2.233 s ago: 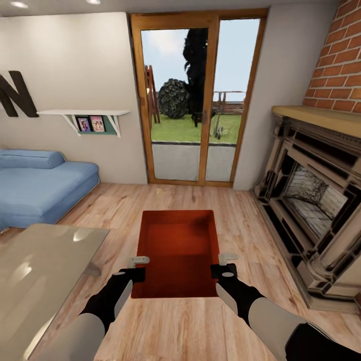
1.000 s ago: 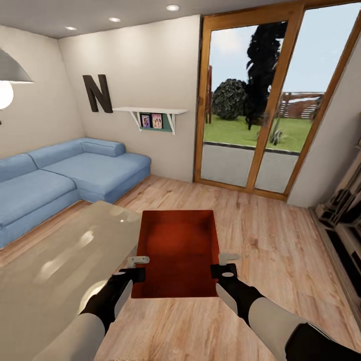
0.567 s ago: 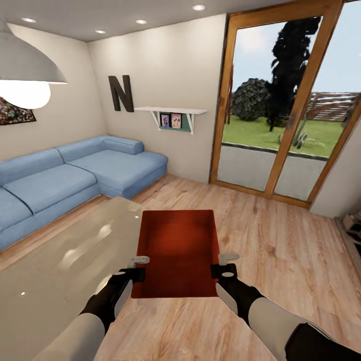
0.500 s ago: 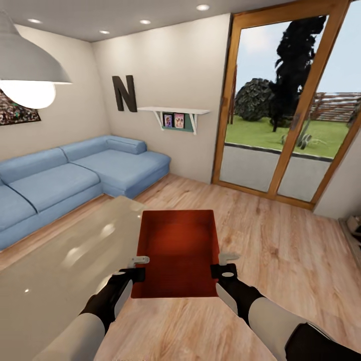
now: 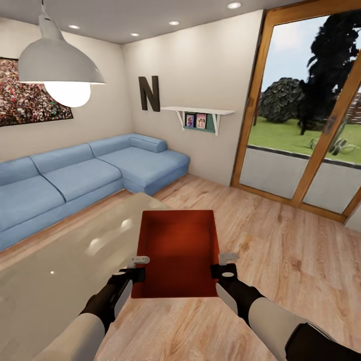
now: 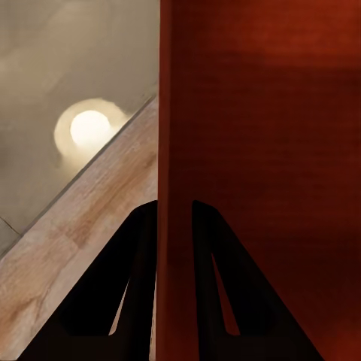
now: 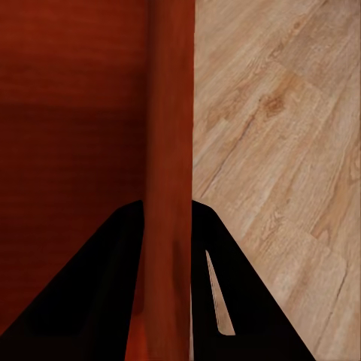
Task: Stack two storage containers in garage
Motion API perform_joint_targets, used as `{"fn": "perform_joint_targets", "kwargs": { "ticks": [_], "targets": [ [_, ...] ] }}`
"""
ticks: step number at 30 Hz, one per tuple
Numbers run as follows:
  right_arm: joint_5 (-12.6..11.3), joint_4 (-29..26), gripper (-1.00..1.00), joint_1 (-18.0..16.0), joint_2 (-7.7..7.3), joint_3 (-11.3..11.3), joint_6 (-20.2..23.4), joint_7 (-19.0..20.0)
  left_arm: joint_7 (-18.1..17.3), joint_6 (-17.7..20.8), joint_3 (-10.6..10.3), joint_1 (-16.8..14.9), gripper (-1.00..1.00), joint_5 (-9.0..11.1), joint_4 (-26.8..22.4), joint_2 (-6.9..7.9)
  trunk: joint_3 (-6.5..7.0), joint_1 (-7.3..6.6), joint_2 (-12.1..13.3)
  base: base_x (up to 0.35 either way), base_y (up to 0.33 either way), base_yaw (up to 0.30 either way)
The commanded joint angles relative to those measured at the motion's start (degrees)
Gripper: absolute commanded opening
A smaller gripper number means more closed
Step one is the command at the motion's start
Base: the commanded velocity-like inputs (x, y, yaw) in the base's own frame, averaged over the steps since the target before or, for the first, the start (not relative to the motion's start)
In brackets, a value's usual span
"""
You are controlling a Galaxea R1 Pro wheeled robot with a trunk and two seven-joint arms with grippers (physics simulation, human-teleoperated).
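I hold one orange-red storage container (image 5: 178, 250) level in front of me, above the wood plank floor of the living room. My left gripper (image 5: 136, 268) is shut on its left wall, and my right gripper (image 5: 224, 265) is shut on its right wall. In the left wrist view the thin wall (image 6: 174, 150) runs between the two dark fingers (image 6: 135, 256). The right wrist view shows the other wall (image 7: 169, 150) pinched the same way, with plank floor (image 7: 286, 150) beyond. The bin looks empty.
A glass coffee table (image 5: 55, 265) lies close on my left, under the bin's left edge. A blue corner sofa (image 5: 85, 175) lines the left wall beneath a hanging lamp (image 5: 60, 65). Glass patio doors (image 5: 311, 125) stand at the right. Open plank floor (image 5: 291, 250) lies ahead and to the right.
The whole view has swung left: the fireplace has left the picture, the doors slid right, and the sofa, lamp and wall picture came in. Both grippers keep the same hold on the bin.
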Motion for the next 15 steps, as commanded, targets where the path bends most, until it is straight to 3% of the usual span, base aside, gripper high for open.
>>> {"fn": "perform_joint_targets", "kwargs": {
  "ticks": [1,15],
  "targets": [
    [-1.8,0.0,-1.00,0.0,-0.01,1.3,0.4,-0.6,0.6,-2.5,-0.1,-0.1,-1.00,-0.1,-0.2,-0.05,-0.13,0.03,-0.1,0.000,0.000,0.275],
    [-1.8,0.0,-1.00,0.0,-0.06,1.2,0.4,-0.6,0.6,-2.5,-0.1,-0.1,-1.00,-0.1,-0.2,-0.04,-0.13,0.03,-0.1,0.000,0.000,0.275]
  ]
}}
